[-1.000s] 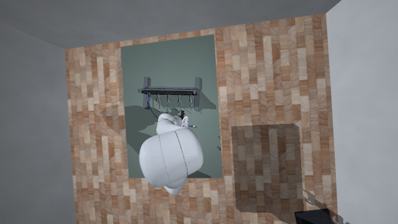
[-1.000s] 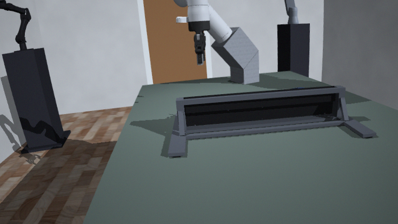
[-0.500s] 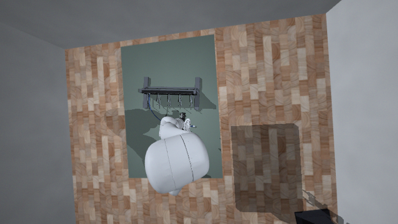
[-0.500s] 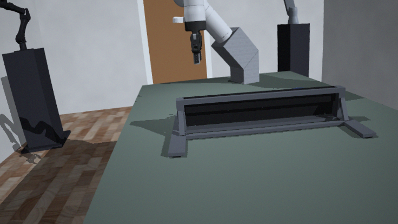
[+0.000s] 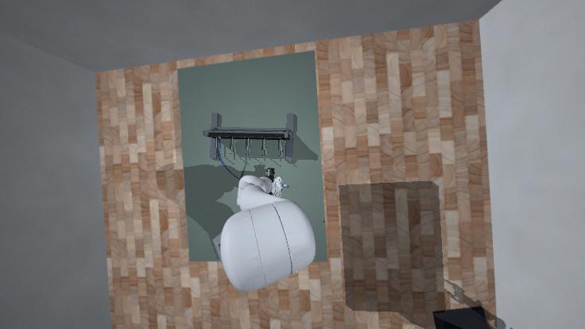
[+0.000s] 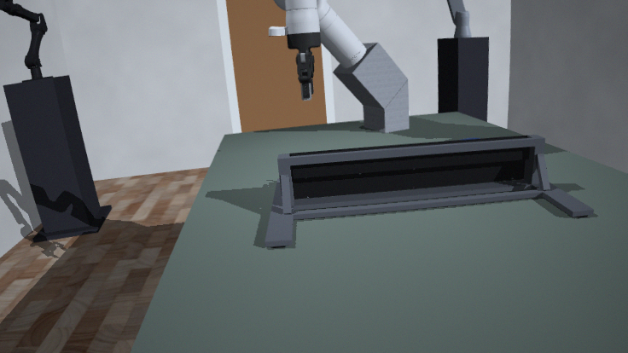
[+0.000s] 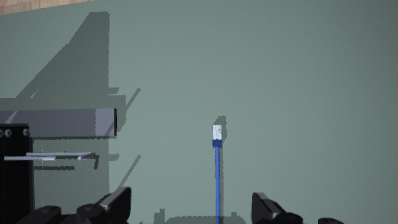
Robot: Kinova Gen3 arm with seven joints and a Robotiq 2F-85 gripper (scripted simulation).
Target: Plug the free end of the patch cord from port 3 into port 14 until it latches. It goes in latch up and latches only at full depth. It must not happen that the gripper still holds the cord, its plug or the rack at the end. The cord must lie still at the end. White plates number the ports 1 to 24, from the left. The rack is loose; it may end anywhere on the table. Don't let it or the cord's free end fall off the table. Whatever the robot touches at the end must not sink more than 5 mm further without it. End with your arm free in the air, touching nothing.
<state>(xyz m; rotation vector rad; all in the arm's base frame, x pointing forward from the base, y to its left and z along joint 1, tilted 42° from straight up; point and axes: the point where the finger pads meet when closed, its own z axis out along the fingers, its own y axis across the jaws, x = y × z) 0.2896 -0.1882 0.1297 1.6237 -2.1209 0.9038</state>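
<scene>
Blue cord (image 7: 217, 175), boxy white plug (image 7: 217, 132), matte green table (image 7: 300, 75).

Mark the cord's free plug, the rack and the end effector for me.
free plug (image 7: 217, 132), wrist view, its white body lying on the table
rack (image 6: 408, 151), exterior view, its top rail
end effector (image 6: 305, 94), exterior view, between its open fingertips, holding nothing

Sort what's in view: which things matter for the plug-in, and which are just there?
Job: cord, its plug, rack, open claw, table.
Bystanders: two black pedestals, door, grey arm mount.
</scene>
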